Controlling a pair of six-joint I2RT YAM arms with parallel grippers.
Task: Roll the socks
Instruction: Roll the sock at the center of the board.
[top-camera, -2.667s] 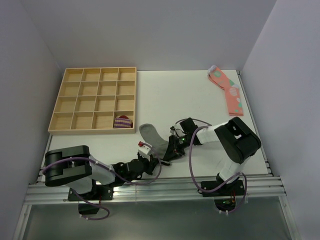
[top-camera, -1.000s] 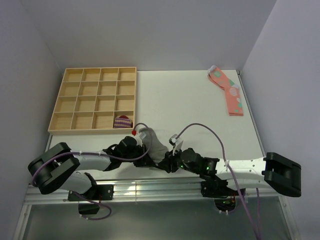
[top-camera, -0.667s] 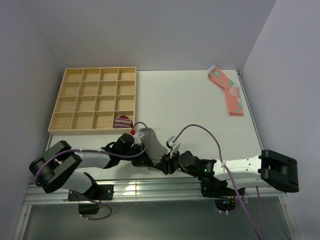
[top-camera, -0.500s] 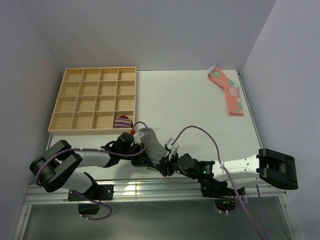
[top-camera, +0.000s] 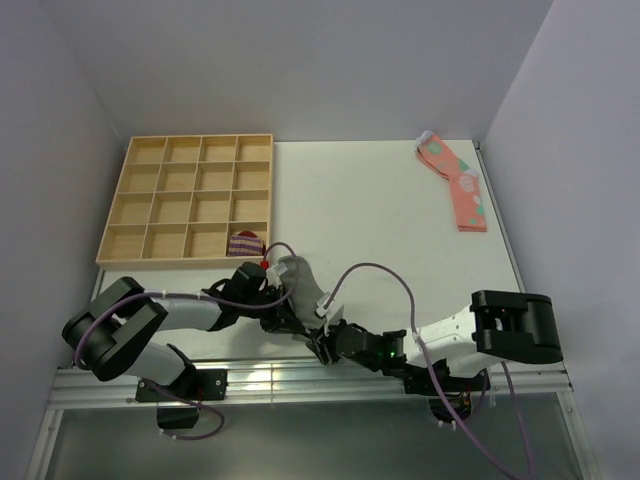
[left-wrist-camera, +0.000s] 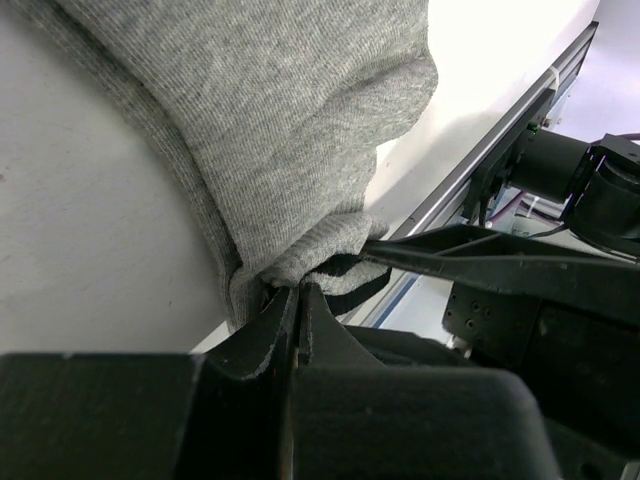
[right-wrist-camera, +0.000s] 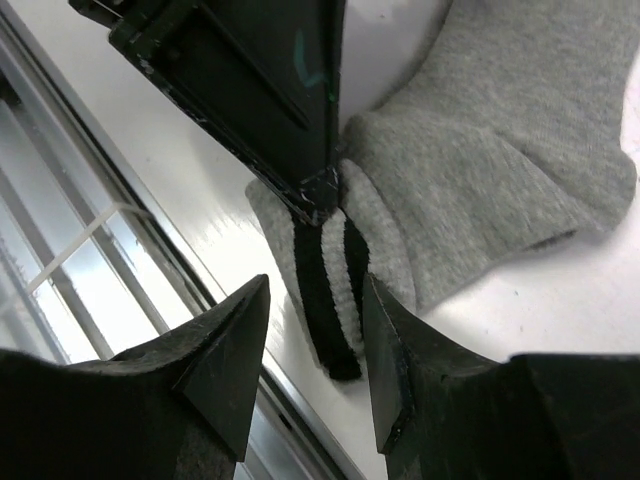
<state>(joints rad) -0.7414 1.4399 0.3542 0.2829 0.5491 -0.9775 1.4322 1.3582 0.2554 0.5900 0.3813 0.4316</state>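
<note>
The grey sock (top-camera: 301, 282) lies near the table's front edge, its toe end pointing away from the arms. Its cuff (right-wrist-camera: 330, 300) carries two dark stripes. My left gripper (left-wrist-camera: 297, 288) is shut on the edge of that cuff and lifts it slightly; from above it sits at the sock's near end (top-camera: 288, 316). My right gripper (right-wrist-camera: 315, 290) is open, one finger on each side of the striped cuff without squeezing it. In the top view it is low at the front edge (top-camera: 323, 344), just right of the left gripper.
A wooden compartment tray (top-camera: 186, 200) stands at the back left, a small purple-striped sock bundle (top-camera: 246, 243) in its near right cell. Pink spotted socks (top-camera: 455, 185) lie at the back right. The metal rail (top-camera: 300, 372) runs right beside both grippers.
The right arm has swung left and its gripper has slid toward the front edge, onto the cuff, jaws a little wider. The left gripper keeps its hold.
</note>
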